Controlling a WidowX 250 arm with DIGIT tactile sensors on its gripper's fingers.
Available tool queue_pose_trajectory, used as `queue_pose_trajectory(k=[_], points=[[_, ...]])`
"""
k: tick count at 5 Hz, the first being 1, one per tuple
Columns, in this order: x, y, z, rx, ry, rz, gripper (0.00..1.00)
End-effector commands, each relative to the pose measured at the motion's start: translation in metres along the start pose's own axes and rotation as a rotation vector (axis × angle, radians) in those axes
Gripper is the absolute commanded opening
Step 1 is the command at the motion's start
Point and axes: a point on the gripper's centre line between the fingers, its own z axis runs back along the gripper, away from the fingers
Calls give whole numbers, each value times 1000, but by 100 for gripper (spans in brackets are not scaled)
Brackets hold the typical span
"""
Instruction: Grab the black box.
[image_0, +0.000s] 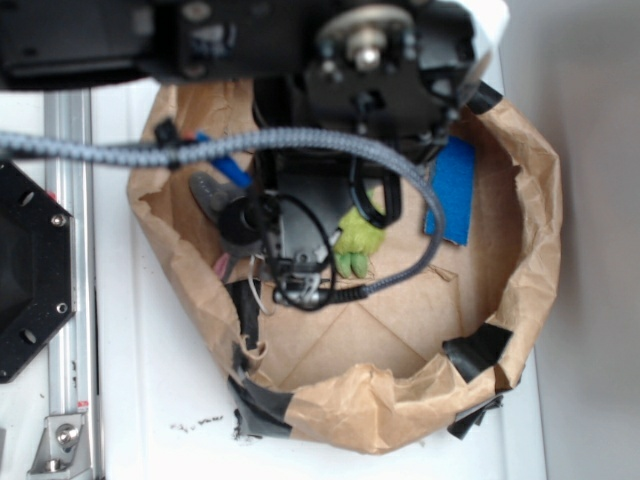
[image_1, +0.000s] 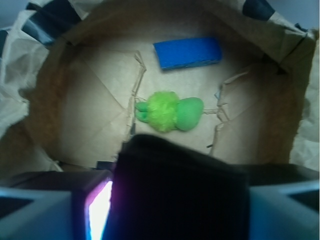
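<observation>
Wrist view — end effector (image_1: 175, 220) clamps black box (image_1: 180, 195); no readable lettering.

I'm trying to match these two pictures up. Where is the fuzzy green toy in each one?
Exterior: the green toy lies near the picture's middle, partly hidden by the arm and cable.
Wrist: it lies near the centre, in full view.
Shared landmark: the blue sponge, lying close by.

No words, labels, brand marks or numbers for you to read in either view, nothing legible on the brown paper bag (image_0: 520, 230), the blue sponge (image_1: 187, 52), the green plush toy (image_1: 170, 111), or the robot's dark housing (image_0: 370, 60).
</observation>
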Motion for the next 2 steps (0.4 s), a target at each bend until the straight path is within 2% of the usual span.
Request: queue_pose_trajectory(k=[1, 2], points=[[13, 1, 22, 101, -158, 1, 0], [15, -2, 20, 89, -148, -4, 0]])
